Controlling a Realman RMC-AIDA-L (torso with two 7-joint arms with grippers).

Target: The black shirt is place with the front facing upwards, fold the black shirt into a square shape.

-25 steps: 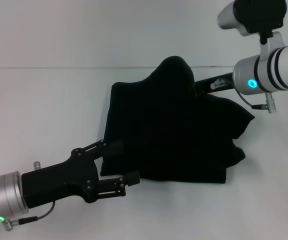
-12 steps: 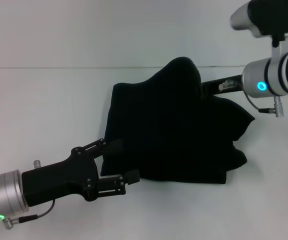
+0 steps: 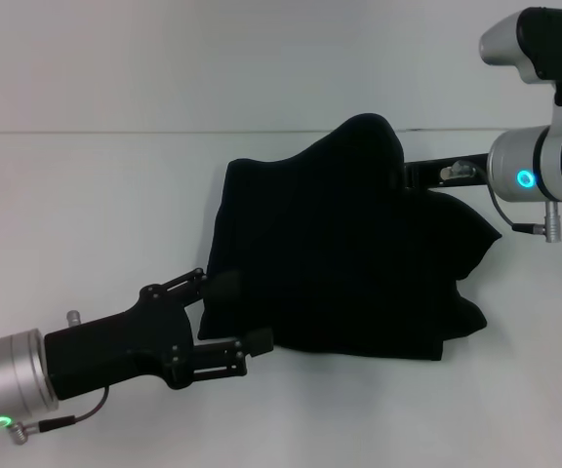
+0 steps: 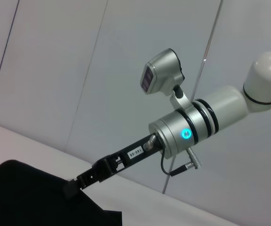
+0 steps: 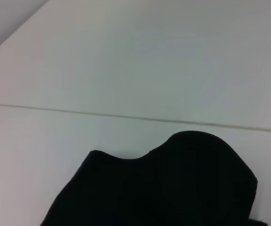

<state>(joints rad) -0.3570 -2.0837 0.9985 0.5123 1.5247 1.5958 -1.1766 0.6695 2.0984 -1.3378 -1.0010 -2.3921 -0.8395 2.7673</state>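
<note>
The black shirt [image 3: 340, 263] lies bunched on the white table, with no print showing. One part of it is pulled up into a peak at the back right. My right gripper [image 3: 403, 175] is at that peak, its tips buried in the cloth. The left wrist view shows this same right gripper [image 4: 72, 187] pinching the shirt [image 4: 27, 197] at its raised edge. At the shirt's near left corner, my left gripper [image 3: 242, 315] stands open, one finger over the left edge and the other just below the bottom edge. The right wrist view shows mostly bare table, with the shirt's hump [image 5: 173, 183] below.
The white table [image 3: 86, 214] has bare surface to the left, in front and to the right of the shirt. A thin seam [image 3: 115, 132] runs across the table behind the shirt. A pale panelled wall [image 4: 79, 70] stands beyond.
My right arm has moved to the right, and the shirt's raised peak has shifted right with it. The left gripper has barely moved.
</note>
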